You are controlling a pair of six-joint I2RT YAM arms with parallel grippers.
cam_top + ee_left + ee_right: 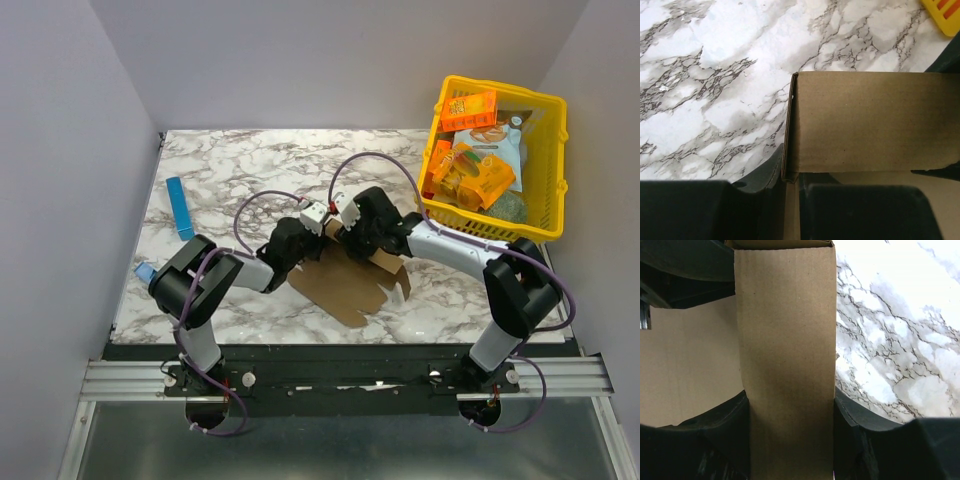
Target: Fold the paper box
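The paper box (350, 288) is a brown cardboard sheet lying flat in the middle of the marble table, with one panel raised where the two arms meet. My left gripper (325, 243) is shut on the thin upright edge of a wall (790, 150); in the left wrist view the wide brown panel (870, 120) runs off to the right. My right gripper (362, 252) is shut across the width of an upright strip (785, 340), one dark finger (720, 440) pressing its left side and the other finger (860, 440) its right side.
A yellow basket (548, 130) with orange snack boxes (470, 108) stands at the back right, close behind the right arm. A slim blue bar (180, 208) lies at the left of the table, and a small blue item (145, 271) sits near the left edge. Grey walls enclose the table.
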